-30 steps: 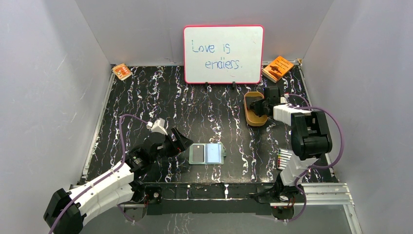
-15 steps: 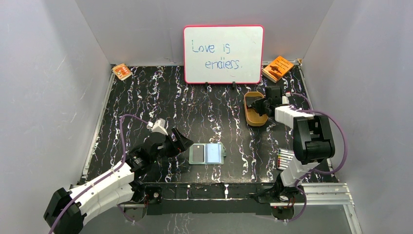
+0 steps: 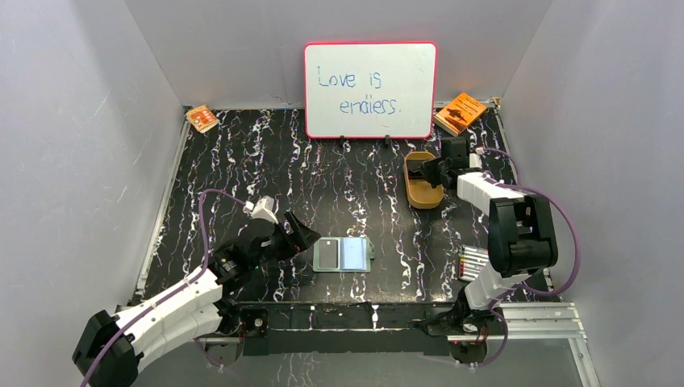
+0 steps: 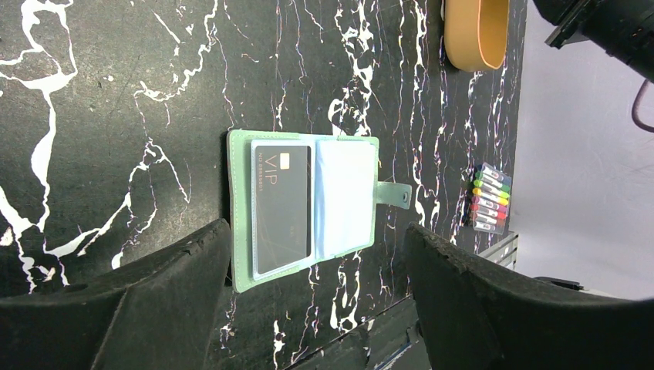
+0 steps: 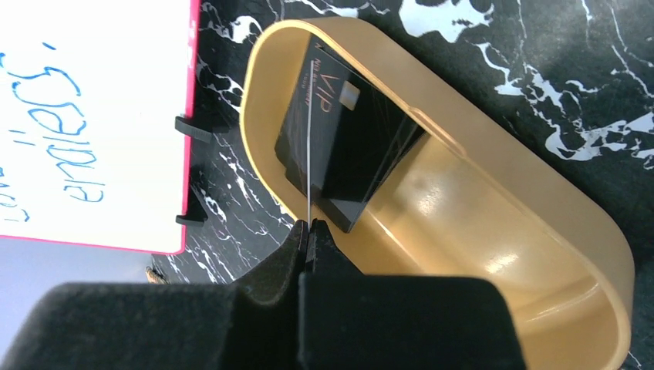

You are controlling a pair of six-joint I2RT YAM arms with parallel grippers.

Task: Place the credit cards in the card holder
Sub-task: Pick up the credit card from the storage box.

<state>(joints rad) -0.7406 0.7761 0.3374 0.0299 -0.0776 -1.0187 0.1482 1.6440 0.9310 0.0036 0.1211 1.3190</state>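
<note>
While the right gripper is pinching a thin black credit card, the left gripper is gaping wide beside the flat grey-green card holder.

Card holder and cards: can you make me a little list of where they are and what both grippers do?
card holder: lying open on the table
card inside: one, in the left half
tan tray: more black cards leaning inside
right gripper: shut on a tray card
left gripper: open, by the holder
</note>
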